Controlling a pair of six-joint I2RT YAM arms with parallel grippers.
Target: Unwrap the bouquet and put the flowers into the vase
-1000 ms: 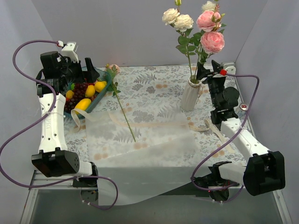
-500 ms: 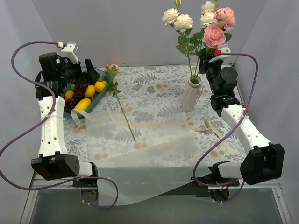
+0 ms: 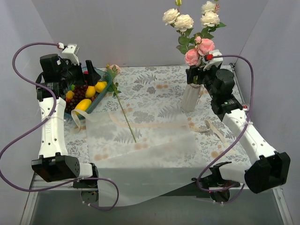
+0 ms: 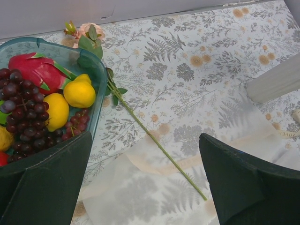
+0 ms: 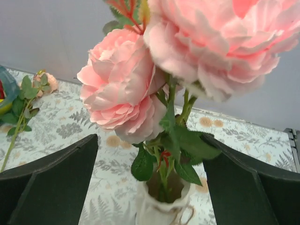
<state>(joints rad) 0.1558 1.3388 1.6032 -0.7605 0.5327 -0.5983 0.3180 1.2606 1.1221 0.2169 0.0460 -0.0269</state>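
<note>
The white ribbed vase (image 3: 190,97) stands at the back right with cream roses (image 3: 178,19) and pink roses (image 3: 199,49) in it. My right gripper (image 3: 198,76) is open just above the vase rim, one finger on each side of the pink roses' stems (image 5: 164,164) without gripping them; the vase mouth (image 5: 161,206) shows below. One more rose (image 3: 123,110) lies flat on the table, its stem end on the unwrapped white paper (image 3: 140,136). My left gripper (image 3: 89,71) hangs open over the fruit tray, empty; it sees that rose's stem (image 4: 154,140) below.
A blue tray (image 3: 96,104) of fruit sits at the back left, next to the lying rose's head (image 4: 86,30). A cream ribbon (image 3: 211,126) lies loose to the right of the paper. The paper's front edge hangs over the near table edge. Grey walls enclose three sides.
The right gripper lowered the pink roses, moved left over the vase and opened; the roses now sit lower, in the vase. The left arm has not moved.
</note>
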